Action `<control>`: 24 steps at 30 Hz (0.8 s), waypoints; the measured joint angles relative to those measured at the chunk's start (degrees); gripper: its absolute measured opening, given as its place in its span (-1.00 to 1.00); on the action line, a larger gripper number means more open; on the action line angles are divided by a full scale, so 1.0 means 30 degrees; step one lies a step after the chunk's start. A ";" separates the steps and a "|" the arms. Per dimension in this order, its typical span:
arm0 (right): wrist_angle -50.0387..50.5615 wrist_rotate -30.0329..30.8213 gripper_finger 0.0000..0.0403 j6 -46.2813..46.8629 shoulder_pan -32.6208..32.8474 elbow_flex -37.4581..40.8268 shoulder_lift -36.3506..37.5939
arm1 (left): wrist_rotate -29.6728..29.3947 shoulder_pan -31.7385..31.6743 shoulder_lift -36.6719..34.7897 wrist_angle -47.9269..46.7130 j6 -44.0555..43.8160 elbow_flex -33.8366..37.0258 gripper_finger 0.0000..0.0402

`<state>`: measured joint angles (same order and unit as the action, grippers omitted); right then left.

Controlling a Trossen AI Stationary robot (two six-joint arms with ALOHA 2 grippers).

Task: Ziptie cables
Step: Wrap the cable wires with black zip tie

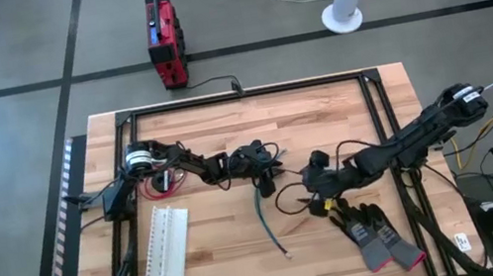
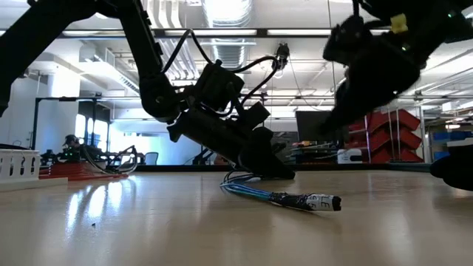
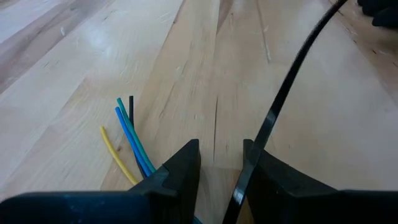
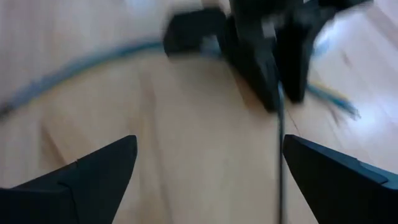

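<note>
- Left end effector (image 1: 257, 168) is down near the middle of the worktop (image 1: 247, 258). The fingers (image 3: 180, 168) are nearly together with only a narrow gap, and a thin black zip tie (image 3: 280, 99) runs up past one of them. Whether it's actually pinched I can't say for sure.
- Right at that end effector sits a bundle of coloured cables (image 1: 269, 222). It trails toward the near edge in the high view, and the low view shows it lying flat on the wood with a taped tip (image 2: 321, 202). Loose blue, green and yellow ends (image 3: 127, 140) poke out beside the left fingers.
- Right end effector (image 1: 315, 175) is just to the right of the left one, lifted off the wood, fingers spread wide (image 4: 93, 171).
- The black loops (image 1: 289, 199) between the two are the arms' own cables.
- Farther out: a red and black coil (image 1: 152, 186) by the left arm's base, a white slotted strip (image 1: 169, 261) near left, and a pair of gloves (image 1: 375, 235) near right.
- On the floor beyond the far edge sits a red box (image 1: 165, 41).
</note>
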<state>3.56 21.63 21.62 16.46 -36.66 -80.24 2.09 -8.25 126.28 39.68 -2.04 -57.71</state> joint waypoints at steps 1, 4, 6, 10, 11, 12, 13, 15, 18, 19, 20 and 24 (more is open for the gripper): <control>-0.0896 -0.0005 0.94 -0.0004 -0.0031 0.0150 0.0009 | 0.0000 0.0000 0.0000 0.0000 0.0000 -0.0003 -0.51; -0.4265 -0.0594 0.94 0.0490 -0.0285 0.0946 -0.0021 | 0.0000 0.0000 0.0000 -0.0005 0.0000 0.0000 -0.51; -0.7715 -0.0719 0.93 0.1041 -0.0498 0.1886 -0.0087 | 0.0003 0.0000 0.0000 0.0000 0.0000 0.0000 -0.51; -1.4336 -0.0171 0.89 0.3426 -0.1243 0.4015 -0.0473 | 0.0000 0.0000 0.0000 0.0000 -0.0003 0.0000 -0.51; -1.5666 -0.0053 0.89 0.4203 -0.1459 0.4501 -0.0572 | 0.0004 0.0000 0.0000 0.0000 0.0000 0.0000 -0.51; -1.6750 0.0102 0.89 0.4930 -0.1680 0.4899 -0.0703 | 0.0007 0.0000 0.0000 0.0000 0.0000 0.0000 -0.51; -1.7669 0.0285 0.89 0.5657 -0.1851 0.5239 -0.0806 | 0.0001 0.0000 0.0000 0.0001 0.0000 0.0000 -0.51; -1.8630 0.0484 0.89 0.6684 -0.2204 0.5827 -0.0895 | 0.0001 0.0000 0.0000 0.0152 -0.0007 0.0000 -0.51; -1.8932 0.0812 0.88 0.7925 -0.2810 0.6265 -0.0942 | 0.0007 0.0000 0.0000 0.0270 -0.0007 0.0000 -0.51; -1.8977 0.0803 0.88 0.8313 -0.3013 0.6306 -0.0942 | 0.0004 0.0000 0.0000 0.0285 -0.0005 0.0000 -0.51; -1.9010 0.0783 0.88 0.8702 -0.3177 0.6341 -0.0942 | 0.0007 0.0000 0.0000 0.0297 -0.0007 0.0000 -0.51; -1.8999 -0.0576 0.79 0.9895 -0.3568 0.6396 -0.1030 | 0.0007 0.0000 0.0000 0.0307 -0.0007 0.0000 -0.51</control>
<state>-53.43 19.90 51.30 5.75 -17.47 -83.33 2.11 -8.25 126.28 40.60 -2.07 -57.71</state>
